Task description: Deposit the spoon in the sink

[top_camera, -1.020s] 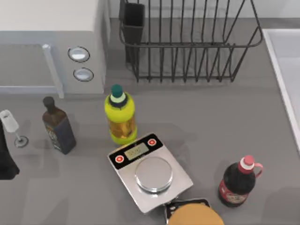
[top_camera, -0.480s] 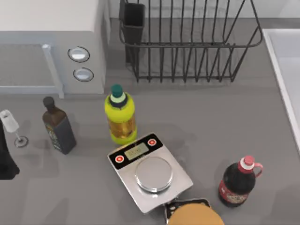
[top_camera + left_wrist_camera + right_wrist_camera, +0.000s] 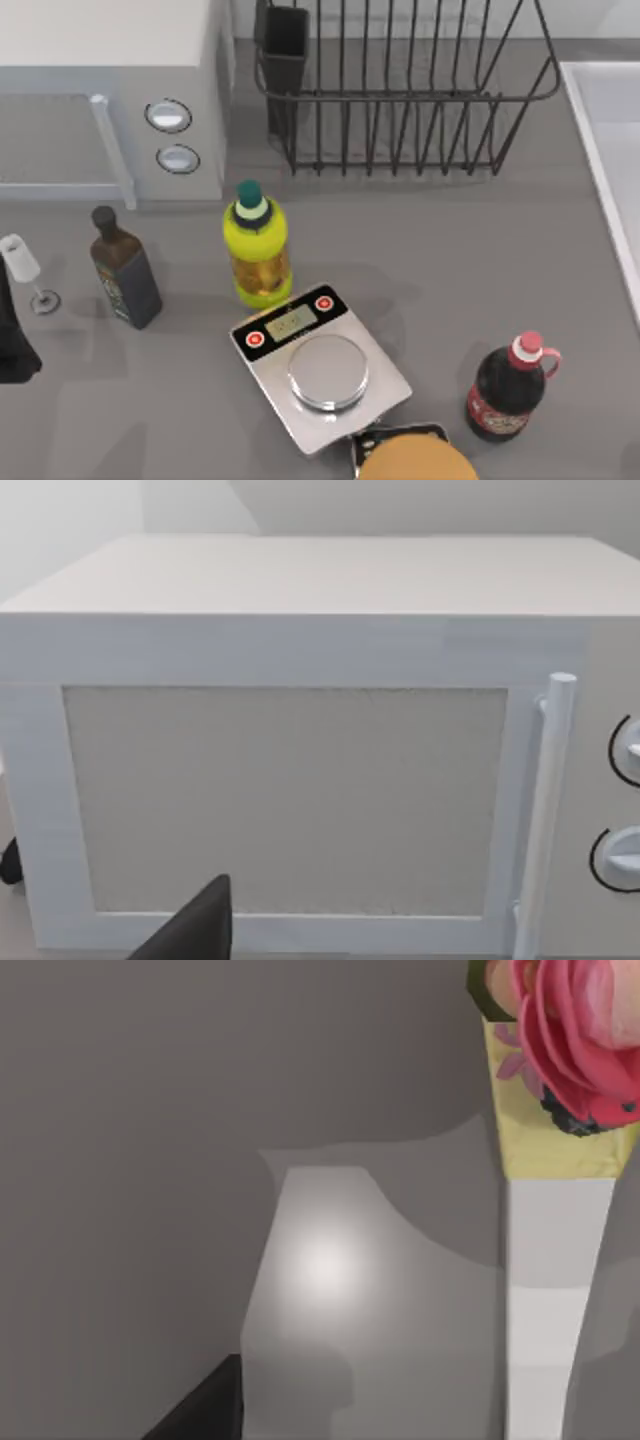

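Between the table's left side and the sink point(image 3: 600, 150) stand the dark bottle point(image 3: 125, 280), the yellow bottle point(image 3: 258, 250) and the red-capped bottle point(image 3: 510, 390), so watch for a low sweep across toppling one. The sink lies at the right edge, well apart from your left gripper point(image 3: 195, 932), which faces the microwave point(image 3: 300, 780) at the left. You cannot tell where the spoon lies, nor whether that gripper or the right gripper point(image 3: 205, 1405) is open, closed or holding anything.
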Action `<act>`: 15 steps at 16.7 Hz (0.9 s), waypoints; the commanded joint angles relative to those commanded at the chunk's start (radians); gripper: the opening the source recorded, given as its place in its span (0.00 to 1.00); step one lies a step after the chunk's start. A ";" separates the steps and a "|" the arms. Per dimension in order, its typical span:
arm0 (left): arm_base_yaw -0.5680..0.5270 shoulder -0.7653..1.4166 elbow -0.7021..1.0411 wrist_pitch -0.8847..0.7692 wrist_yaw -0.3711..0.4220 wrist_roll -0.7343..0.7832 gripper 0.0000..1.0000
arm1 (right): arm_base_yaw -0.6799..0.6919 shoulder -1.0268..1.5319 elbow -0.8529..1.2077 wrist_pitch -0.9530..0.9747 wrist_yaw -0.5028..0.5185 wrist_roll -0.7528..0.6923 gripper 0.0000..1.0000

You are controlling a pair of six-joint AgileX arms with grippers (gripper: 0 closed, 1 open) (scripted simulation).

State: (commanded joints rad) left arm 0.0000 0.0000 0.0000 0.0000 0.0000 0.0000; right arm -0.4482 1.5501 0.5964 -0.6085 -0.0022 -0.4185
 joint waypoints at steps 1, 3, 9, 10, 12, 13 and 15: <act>0.000 0.000 0.000 0.000 0.000 0.000 1.00 | 0.000 0.011 -0.012 0.020 0.000 0.000 1.00; 0.000 0.000 0.000 0.000 0.000 0.000 1.00 | 0.000 0.016 -0.018 0.030 0.000 0.000 1.00; 0.000 0.000 0.000 0.000 0.000 0.000 1.00 | 0.000 0.016 -0.018 0.030 0.000 0.000 0.77; 0.000 0.000 0.000 0.000 0.000 0.000 1.00 | 0.000 0.016 -0.018 0.030 0.000 0.000 0.70; 0.000 0.000 0.000 0.000 0.000 0.000 1.00 | 0.000 0.016 -0.018 0.030 0.000 0.000 0.55; 0.000 0.000 0.000 0.000 0.000 0.000 1.00 | 0.000 0.016 -0.018 0.030 0.000 0.000 0.47; 0.000 0.000 0.000 0.000 0.000 0.000 1.00 | 0.000 0.016 -0.018 0.030 0.000 0.000 0.32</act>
State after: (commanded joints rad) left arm 0.0000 0.0000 0.0000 0.0000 0.0000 0.0000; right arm -0.4480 1.5661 0.5788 -0.5784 -0.0022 -0.4182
